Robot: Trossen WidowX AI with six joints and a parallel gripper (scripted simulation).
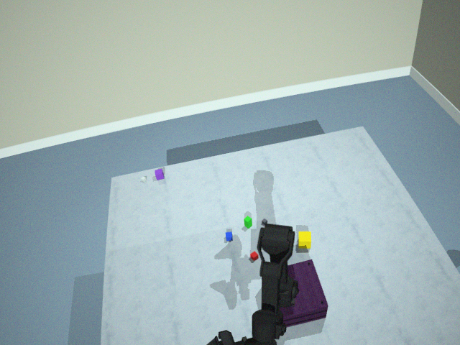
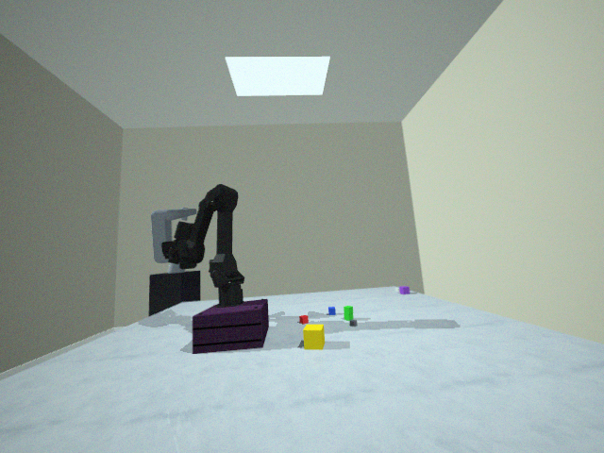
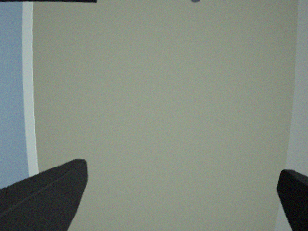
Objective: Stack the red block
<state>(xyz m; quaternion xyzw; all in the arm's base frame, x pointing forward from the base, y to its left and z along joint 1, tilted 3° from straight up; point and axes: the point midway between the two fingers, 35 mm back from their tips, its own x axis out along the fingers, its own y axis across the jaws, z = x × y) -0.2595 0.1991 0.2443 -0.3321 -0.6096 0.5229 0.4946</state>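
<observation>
The small red block (image 1: 254, 255) (image 2: 303, 319) lies on the white table (image 1: 167, 259) (image 2: 390, 390), just left of the arm. The green tower (image 1: 248, 221) (image 2: 348, 312) stands upright a short way beyond it. My gripper (image 2: 169, 251) (image 3: 183, 176) is open and empty. The arm is folded back, so the gripper hangs high above the table on the side of the base away from the blocks. In the wrist view only the two dark fingertips, the beige wall and a strip of floor show. No block is in that view.
A blue block (image 1: 228, 236) (image 2: 331, 310) lies left of the tower, a small dark grey block (image 1: 264, 221) (image 2: 353, 322) right of it, and a larger yellow block (image 1: 304, 239) (image 2: 313, 336) further right. A purple block (image 1: 159, 174) (image 2: 404, 290) and a white bit (image 1: 143, 179) sit at the far corner. The arm stands on a dark purple box (image 1: 310, 293) (image 2: 228, 331).
</observation>
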